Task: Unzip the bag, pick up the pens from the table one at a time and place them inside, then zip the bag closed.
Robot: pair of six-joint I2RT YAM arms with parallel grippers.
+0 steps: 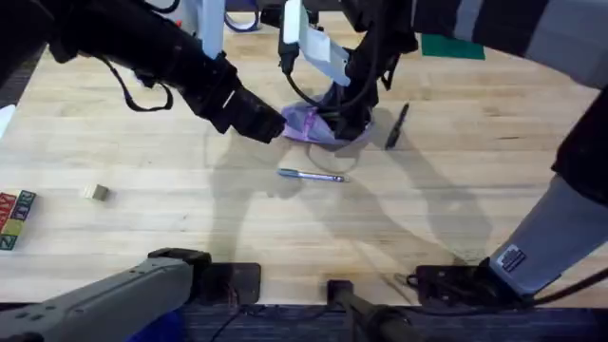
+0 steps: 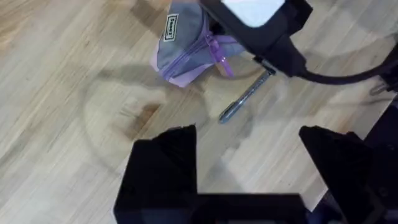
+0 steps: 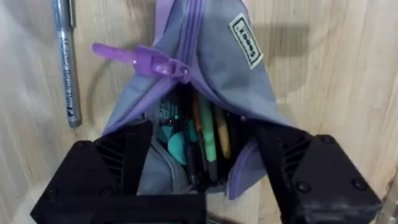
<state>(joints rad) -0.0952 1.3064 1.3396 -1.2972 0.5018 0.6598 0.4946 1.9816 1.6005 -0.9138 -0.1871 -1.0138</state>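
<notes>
- The bag (image 1: 313, 125) sits on the table (image 1: 142, 218), in the middle and toward the far side. It is purple with a grey panel.
- In the right wrist view the bag (image 3: 205, 68) is part way open. Its purple zipper pull (image 3: 140, 61) sits near the closed end, and things in green, yellow, orange and teal poke up inside the open mouth.
- The right gripper (image 1: 344, 122) is down at the bag. Its black fingers (image 3: 121, 158) are spread wide, one on each side of the open mouth, right up against the cloth.
- A silvery pen (image 1: 312, 175) lies flat on the table just on the near side of the bag. In the left wrist view this pen (image 2: 245, 96) lies close beside the bag (image 2: 183, 46).
- A dark pen (image 1: 396, 126) lies on the table just to the right of the bag, a bit tilted.
- The left gripper (image 1: 261, 125) reaches in from the left and its tip is high above the table, clear of the bag. Its fingers (image 2: 165, 168) are spread apart with nothing between them.
- Far off on the left of the table sit a small tan block (image 1: 93, 193) and some coloured letter blocks (image 1: 14, 217) at the edge.
</notes>
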